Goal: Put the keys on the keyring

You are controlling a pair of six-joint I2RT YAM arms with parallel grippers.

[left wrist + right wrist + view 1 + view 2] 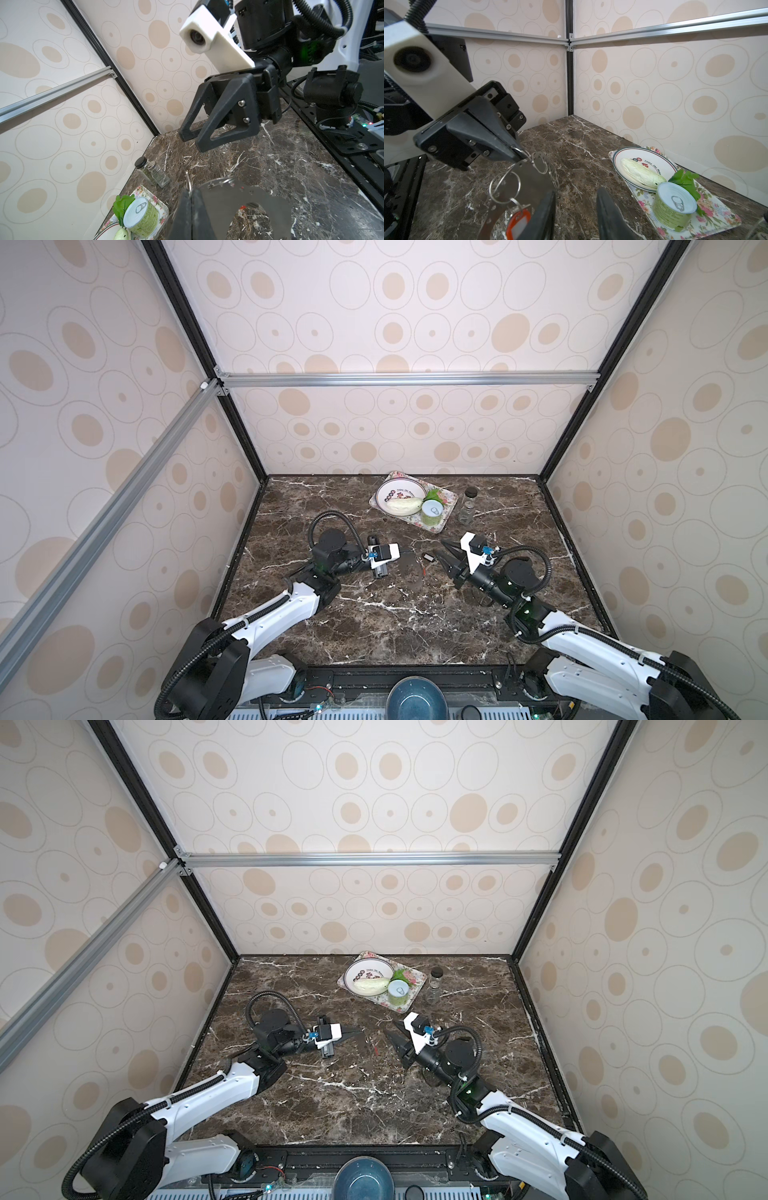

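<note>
Tray [451, 500] — plate [385, 489] with cabbage [402, 505], can [432, 512], greens [434, 494].

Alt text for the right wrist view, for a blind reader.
The left hand pinches a flat grey keyring, with a red-tagged key hanging from it. The right hand is open and empty; a food tray sits nearby.
</note>
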